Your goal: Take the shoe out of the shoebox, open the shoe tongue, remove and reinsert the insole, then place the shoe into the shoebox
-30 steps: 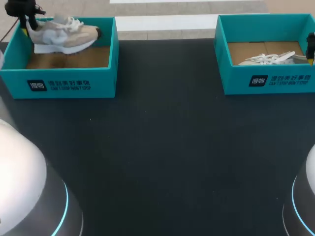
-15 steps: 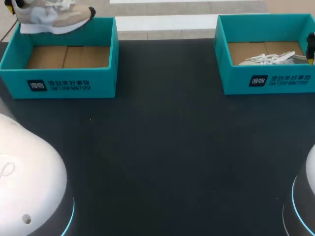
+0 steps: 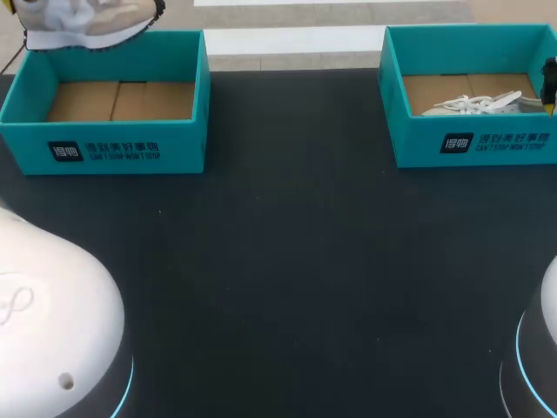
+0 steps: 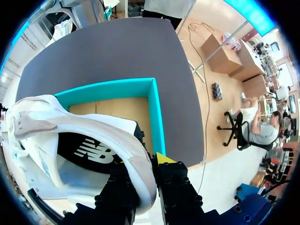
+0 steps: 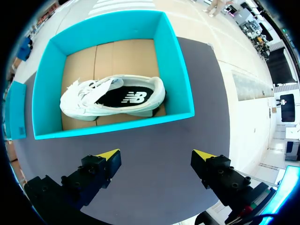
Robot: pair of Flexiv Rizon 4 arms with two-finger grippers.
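Note:
A beige and white shoe [image 3: 83,22] hangs above the far left corner of the left teal shoebox [image 3: 113,144], clear of its walls. In the left wrist view my left gripper [image 4: 147,173] is shut on the heel collar of this shoe [image 4: 79,140], one finger inside and one outside, with the shoebox [image 4: 157,117] below showing a bare cardboard floor. A second white shoe [image 5: 112,98] sits upright in the right shoebox [image 5: 180,70]. My right gripper [image 5: 154,157] stands open above the near wall of that box, holding nothing.
The two shoeboxes stand at the far left and far right of the dark table [image 3: 287,261]. The right shoe [image 3: 474,104] and right shoebox [image 3: 470,144] lie close to the right arm [image 3: 550,83] at the table's edge.
My left gripper has lifted the beige shoe up out of the left shoebox, which now holds nothing. The right arm and right shoe have not moved.

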